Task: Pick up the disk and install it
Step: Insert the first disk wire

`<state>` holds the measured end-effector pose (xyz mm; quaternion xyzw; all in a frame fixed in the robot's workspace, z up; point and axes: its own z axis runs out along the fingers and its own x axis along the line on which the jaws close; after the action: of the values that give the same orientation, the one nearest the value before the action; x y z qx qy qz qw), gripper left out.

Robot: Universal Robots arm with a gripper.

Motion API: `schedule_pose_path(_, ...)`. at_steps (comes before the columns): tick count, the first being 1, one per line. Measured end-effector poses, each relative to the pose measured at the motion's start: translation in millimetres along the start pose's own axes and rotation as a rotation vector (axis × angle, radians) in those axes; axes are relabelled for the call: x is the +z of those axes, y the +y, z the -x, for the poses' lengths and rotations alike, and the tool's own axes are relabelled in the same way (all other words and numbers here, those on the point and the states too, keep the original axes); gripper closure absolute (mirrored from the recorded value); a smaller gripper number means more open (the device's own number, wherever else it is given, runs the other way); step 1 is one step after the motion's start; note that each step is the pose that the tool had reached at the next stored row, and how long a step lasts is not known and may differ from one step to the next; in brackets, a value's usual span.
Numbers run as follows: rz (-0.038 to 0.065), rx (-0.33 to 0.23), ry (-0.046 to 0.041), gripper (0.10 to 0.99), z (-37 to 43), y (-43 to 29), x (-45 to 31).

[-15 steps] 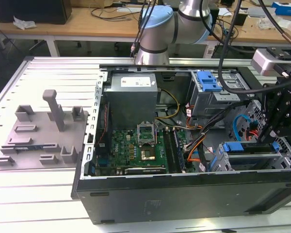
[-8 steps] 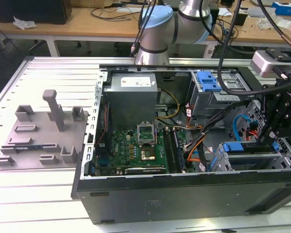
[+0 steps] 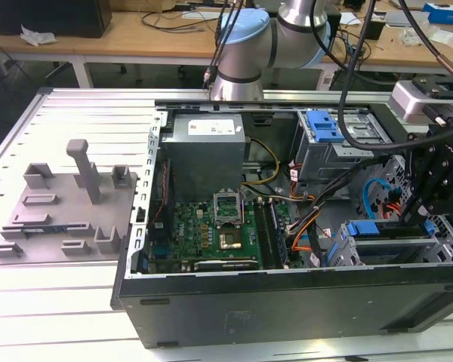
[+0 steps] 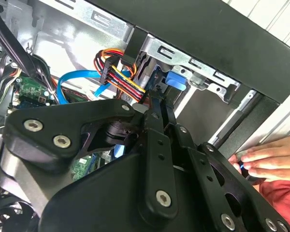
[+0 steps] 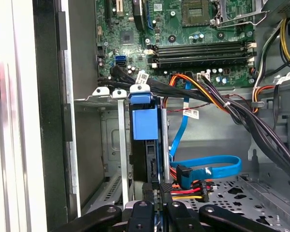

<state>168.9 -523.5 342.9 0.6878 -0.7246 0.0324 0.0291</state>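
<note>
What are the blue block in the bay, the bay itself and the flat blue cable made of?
Blue carrier on the disk: likely matte moulded plastic, uniform colour. Bay: dull grey sheet metal, folded and punched. Blue cable: probably flexible plastic sheath; it loops.

Slotted metal table (image 3: pixel 45 317) carries open computer case (image 3: pixel 287 309), grey fixture (image 3: pixel 60 219) beside.

A robotics lab or workshop: an open PC case (image 3: pixel 287 302) lies on a slotted metal table (image 3: pixel 75 105); a robot arm (image 3: pixel 245 45) stands behind; wooden benches (image 3: pixel 136 38) beyond carry cables (image 3: pixel 183 20); a grey fixture (image 3: pixel 68 204) sits alongside.
</note>
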Motion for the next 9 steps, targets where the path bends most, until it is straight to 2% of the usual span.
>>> schedule_pose_path(9,0.0,0.0,0.0001,0.922,0.1,0.0,2.3)
